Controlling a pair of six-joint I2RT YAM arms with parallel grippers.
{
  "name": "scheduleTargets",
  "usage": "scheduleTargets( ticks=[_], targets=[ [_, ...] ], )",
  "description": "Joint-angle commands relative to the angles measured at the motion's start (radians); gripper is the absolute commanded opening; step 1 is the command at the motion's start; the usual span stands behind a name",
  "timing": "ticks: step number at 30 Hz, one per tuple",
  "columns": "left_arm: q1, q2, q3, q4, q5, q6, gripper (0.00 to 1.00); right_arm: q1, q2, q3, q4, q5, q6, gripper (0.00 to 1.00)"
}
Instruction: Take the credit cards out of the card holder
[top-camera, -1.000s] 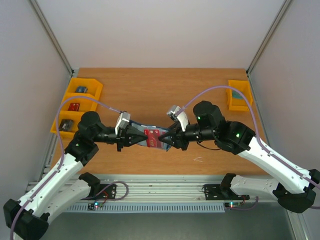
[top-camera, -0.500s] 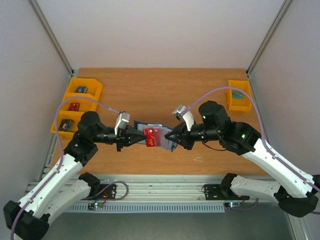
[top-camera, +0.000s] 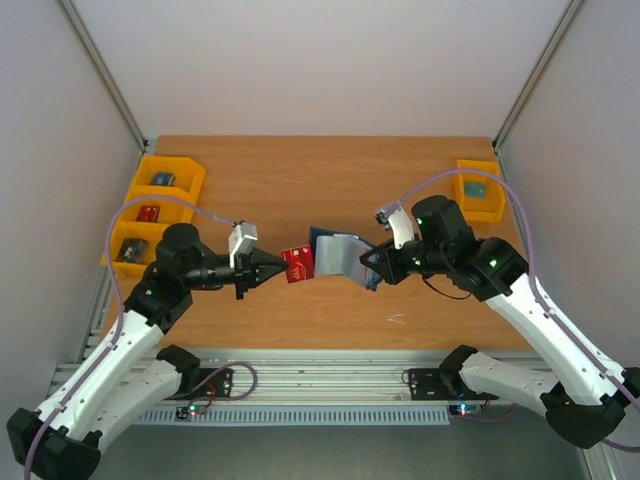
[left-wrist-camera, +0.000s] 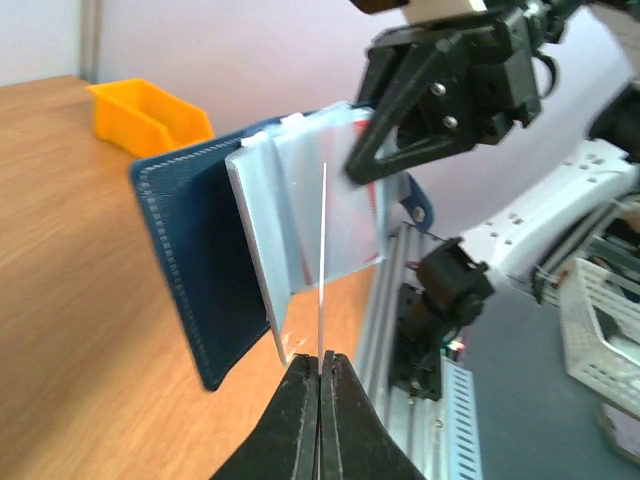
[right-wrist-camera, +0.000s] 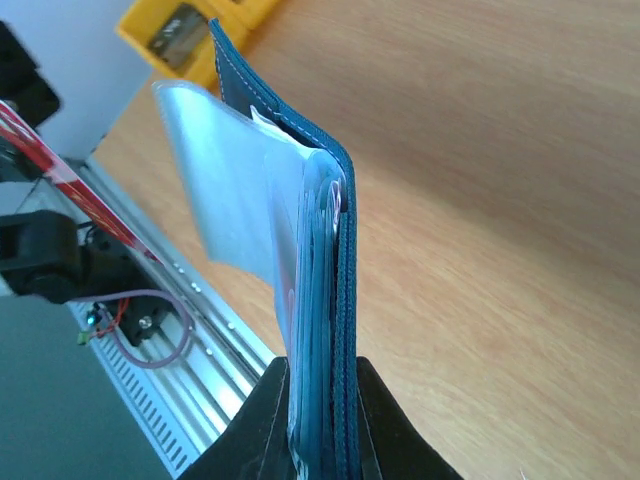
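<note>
Left gripper (left-wrist-camera: 320, 378) has its fingers squeezed together on the bottom edge of a thin red-faced rectangular plastic card (top-camera: 297, 264), which shows edge-on in the wrist cam and is held up off the table. Right gripper (right-wrist-camera: 320, 385) is pinching one end of the small navy-blue stitched folding wallet (right-wrist-camera: 345, 280). The wallet hangs open, with its clear plastic sleeves (right-wrist-camera: 230, 190) fanning toward 9 o'clock in the top view. The card sits just at the wallet's 9 o'clock, clear of the sleeves. Both are over the wooden table (top-camera: 300, 180). A stack of yellow plastic bins (top-camera: 165, 200) sits at 10 o'clock, and a single yellow bin (top-camera: 478, 190) at 2 o'clock.
</note>
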Motion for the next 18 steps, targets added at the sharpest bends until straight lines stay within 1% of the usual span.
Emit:
scheduleTargets(
  ticks=[1,4,9,13,18],
  targets=[
    [0.028,-0.021,0.011,-0.038,-0.17,0.034,0.0,-0.045,0.02,-0.021,-0.035,0.028,0.056,0.01],
    [0.056,-0.022,0.015,-0.041,-0.251,0.014,0.0,-0.056,0.05,-0.022,-0.039,0.032,0.065,0.01],
    [0.117,-0.023,0.032,-0.038,-0.35,-0.06,0.0,-0.064,0.086,-0.017,-0.017,0.032,0.064,0.01],
    [0.202,-0.023,0.045,-0.044,-0.419,-0.134,0.0,-0.104,0.117,-0.007,0.015,0.018,0.057,0.01],
    [0.317,-0.008,0.076,-0.071,-0.478,-0.167,0.0,-0.161,0.188,0.043,0.081,-0.032,0.023,0.01]
  ],
)
